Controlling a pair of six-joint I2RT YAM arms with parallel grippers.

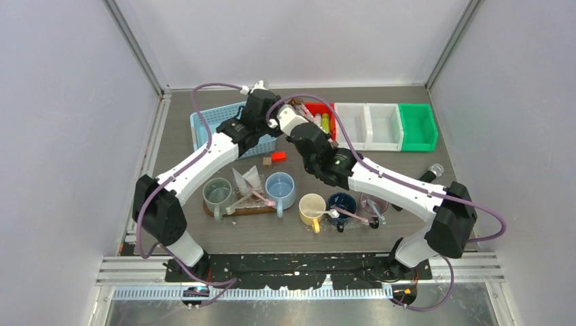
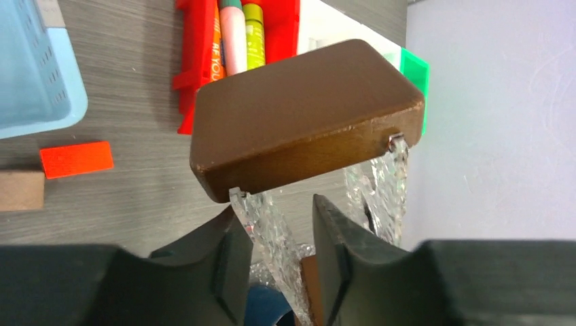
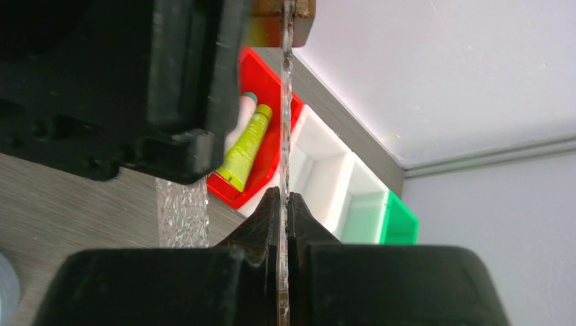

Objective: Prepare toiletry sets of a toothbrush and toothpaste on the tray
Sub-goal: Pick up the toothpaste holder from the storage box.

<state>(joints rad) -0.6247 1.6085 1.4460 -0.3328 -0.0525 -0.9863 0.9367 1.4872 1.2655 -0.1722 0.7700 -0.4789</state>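
A brown wooden tray [image 2: 306, 115] with clear crinkled side panels hangs in the air above the table's back. My left gripper [image 2: 275, 207] is open around one clear panel [image 2: 268, 224], which leans on one finger with a gap to the other. Its other clear panel [image 3: 285, 102] has my right gripper [image 3: 285, 193] shut on it. Toothpaste tubes [image 2: 253, 34] lie in the red bin [image 1: 319, 112]. A second wooden tray [image 1: 241, 210] on the table carries a grey-green mug [image 1: 217, 192] and a light blue mug [image 1: 280, 187], with a toothbrush [image 1: 255, 197] between them.
A yellow mug [image 1: 312, 206], a navy mug [image 1: 341, 202] and a mauve one [image 1: 373, 202] stand right of the tray on the table. At the back are a blue basket [image 1: 217, 125], white bins [image 1: 370, 125] and a green bin [image 1: 416, 125]. A red block [image 1: 278, 157] and a brown block [image 1: 267, 161] lie mid-table.
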